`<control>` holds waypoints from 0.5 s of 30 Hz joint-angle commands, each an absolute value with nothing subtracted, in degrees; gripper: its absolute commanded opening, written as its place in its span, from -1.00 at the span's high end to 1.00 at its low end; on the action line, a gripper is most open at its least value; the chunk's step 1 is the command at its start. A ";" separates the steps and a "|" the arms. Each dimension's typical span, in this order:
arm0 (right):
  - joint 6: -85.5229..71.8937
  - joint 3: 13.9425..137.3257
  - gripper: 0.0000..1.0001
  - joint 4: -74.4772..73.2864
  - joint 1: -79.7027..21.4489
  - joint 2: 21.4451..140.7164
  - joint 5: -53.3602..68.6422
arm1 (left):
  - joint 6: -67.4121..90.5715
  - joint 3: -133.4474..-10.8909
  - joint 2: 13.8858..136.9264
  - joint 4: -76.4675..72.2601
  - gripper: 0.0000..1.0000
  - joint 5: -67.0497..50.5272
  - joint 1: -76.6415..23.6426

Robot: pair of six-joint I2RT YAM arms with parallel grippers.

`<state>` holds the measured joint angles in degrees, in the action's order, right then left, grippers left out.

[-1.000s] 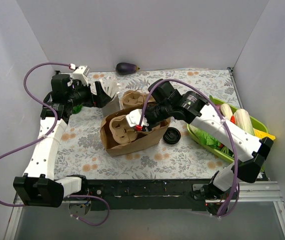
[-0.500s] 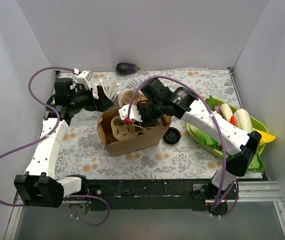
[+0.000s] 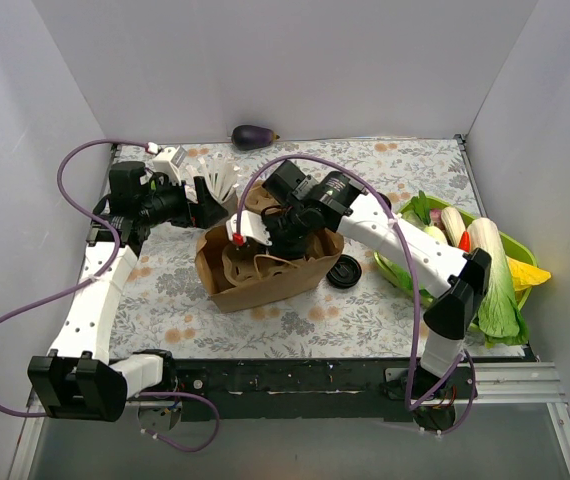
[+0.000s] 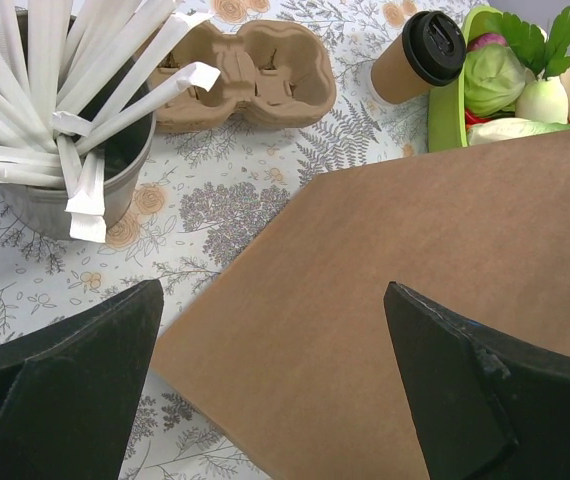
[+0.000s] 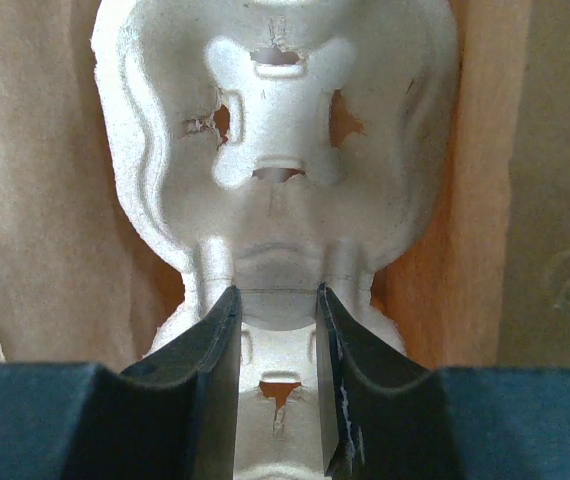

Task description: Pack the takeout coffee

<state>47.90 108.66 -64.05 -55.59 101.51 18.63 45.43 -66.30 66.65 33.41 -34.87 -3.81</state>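
The takeout coffee (image 3: pixel 344 271), a tan paper cup with a black lid, stands on the table right of the brown paper bag (image 3: pixel 295 275); it also shows in the left wrist view (image 4: pixel 415 62). The bag stands upright with its mouth facing up. My right gripper (image 3: pixel 252 250) reaches into it, shut on the middle ridge of a cardboard carrier (image 5: pixel 275 150) between the bag walls (image 5: pixel 45 200). My left gripper (image 3: pixel 208 205) is open and empty, its fingers spread over the bag's outer side (image 4: pixel 425 270).
A grey cup of white sticks (image 4: pixel 55 150) stands behind the bag by my left gripper. A second carrier (image 4: pixel 245 75) lies on the table behind the bag. A green tray (image 4: pixel 443 110) of vegetables sits at the right edge. An eggplant (image 3: pixel 253 136) lies by the back wall.
My right arm has moved left and pushed the carrier deeper into the bag, and the bag has shifted slightly left. My left gripper has stayed open, nearly still.
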 commanded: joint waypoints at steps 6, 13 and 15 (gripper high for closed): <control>53.78 108.29 0.97 -64.07 -57.30 100.37 14.33 | 45.09 -65.13 63.46 32.35 -0.87 -34.63 -3.43; 60.55 106.61 0.97 -62.93 -57.39 100.46 13.80 | 44.74 -65.39 63.63 32.26 -0.88 -34.19 -3.43; 60.56 106.96 0.97 -63.10 -57.39 101.51 14.06 | 44.82 -65.39 63.81 32.26 -0.87 -34.10 -3.34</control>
